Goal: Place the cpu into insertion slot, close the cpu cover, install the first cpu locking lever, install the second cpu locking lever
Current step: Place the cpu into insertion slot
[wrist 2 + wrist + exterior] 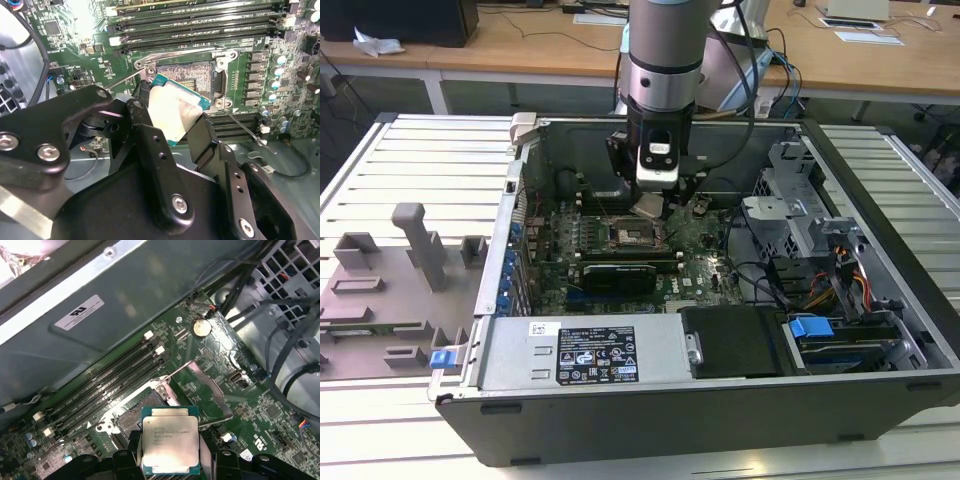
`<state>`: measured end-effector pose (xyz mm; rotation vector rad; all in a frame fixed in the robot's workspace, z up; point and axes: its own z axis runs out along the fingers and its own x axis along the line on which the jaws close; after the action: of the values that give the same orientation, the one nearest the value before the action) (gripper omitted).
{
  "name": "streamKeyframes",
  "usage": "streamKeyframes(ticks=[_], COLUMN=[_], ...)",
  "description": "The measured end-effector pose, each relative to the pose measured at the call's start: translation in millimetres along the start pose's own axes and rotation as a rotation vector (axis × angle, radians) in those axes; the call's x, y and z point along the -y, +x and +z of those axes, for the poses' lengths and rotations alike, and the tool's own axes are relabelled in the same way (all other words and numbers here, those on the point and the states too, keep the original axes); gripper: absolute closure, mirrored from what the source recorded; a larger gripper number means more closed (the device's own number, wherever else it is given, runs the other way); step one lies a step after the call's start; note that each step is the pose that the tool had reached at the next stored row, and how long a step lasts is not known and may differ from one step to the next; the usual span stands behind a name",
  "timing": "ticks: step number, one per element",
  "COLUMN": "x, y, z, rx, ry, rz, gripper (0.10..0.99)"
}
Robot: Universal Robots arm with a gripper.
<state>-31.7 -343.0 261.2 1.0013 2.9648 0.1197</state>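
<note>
My gripper (651, 203) is shut on the cpu (648, 207), a small square chip with a pale metal top. I hold it tilted just above the motherboard inside the open computer case. In both wrist views the cpu (175, 107) (169, 445) sits between the two black fingers (145, 115), hanging over the near edge of the insertion slot (192, 75) (131, 416). The slot is open and its pin field is bare. The cpu cover (209, 390), a grey frame plate, is swung up beside the slot. Thin locking levers (241, 126) stick out, unlatched.
Long black memory slots (200, 25) run beside the socket. A power supply (585, 355) fills the case's near side, and a drive cage (800, 215) with cables stands at the exterior view's right. Grey fixtures (410, 240) sit on the table at the exterior view's left.
</note>
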Motion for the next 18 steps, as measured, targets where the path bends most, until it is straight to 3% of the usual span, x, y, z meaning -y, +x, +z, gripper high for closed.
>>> streamKeyframes(ticks=[7,18], x=[0.0,0.1], y=[0.0,0.0], z=[0.3,0.8], rx=[0.0066,0.023], ry=[0.0,0.003], rz=[0.074,0.241], gripper=[0.541,0.541])
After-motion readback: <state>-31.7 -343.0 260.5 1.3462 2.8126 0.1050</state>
